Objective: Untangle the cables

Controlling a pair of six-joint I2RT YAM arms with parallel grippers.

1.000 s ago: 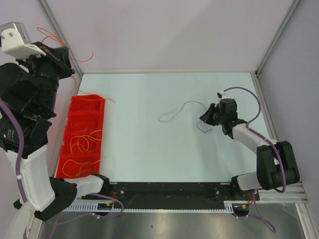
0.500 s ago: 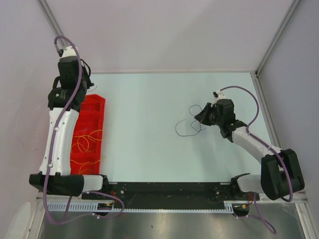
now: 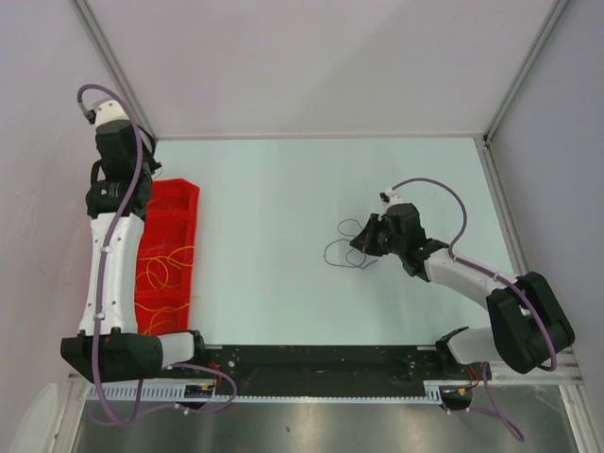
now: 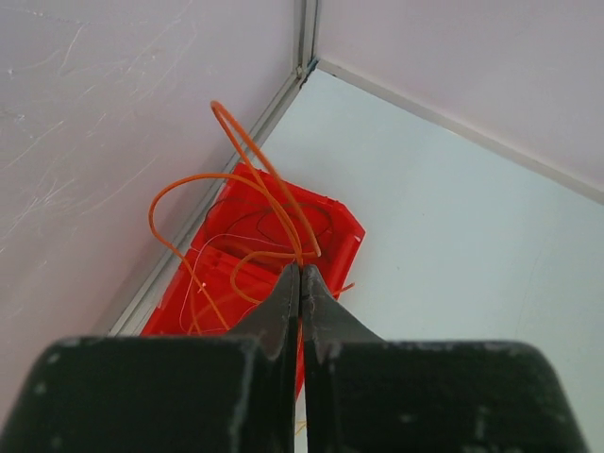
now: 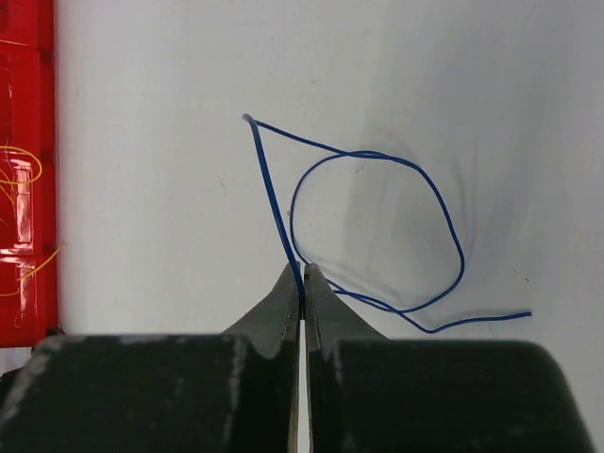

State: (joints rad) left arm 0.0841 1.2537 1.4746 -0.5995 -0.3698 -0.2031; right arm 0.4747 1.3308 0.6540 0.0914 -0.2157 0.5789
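Your blue cable (image 5: 364, 154) is lying curled in one loop on the pale table (image 3: 283, 189), right of centre, with bare surface all round it. The right gripper (image 5: 302, 278) is pinching one strand of it, jaws closed. At the far-left edge, the left gripper (image 4: 300, 278) is clamping an orange cable (image 4: 219, 107) (its loops are arching over the red bin (image 4: 344, 222)), close against the corner walls (image 4: 113, 113).

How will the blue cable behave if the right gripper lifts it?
Probably floppy: the blue cable is very thin and curls in a loose loop over the table. Likely light, trailing from the shut right gripper. The loop may spring or snag itself.
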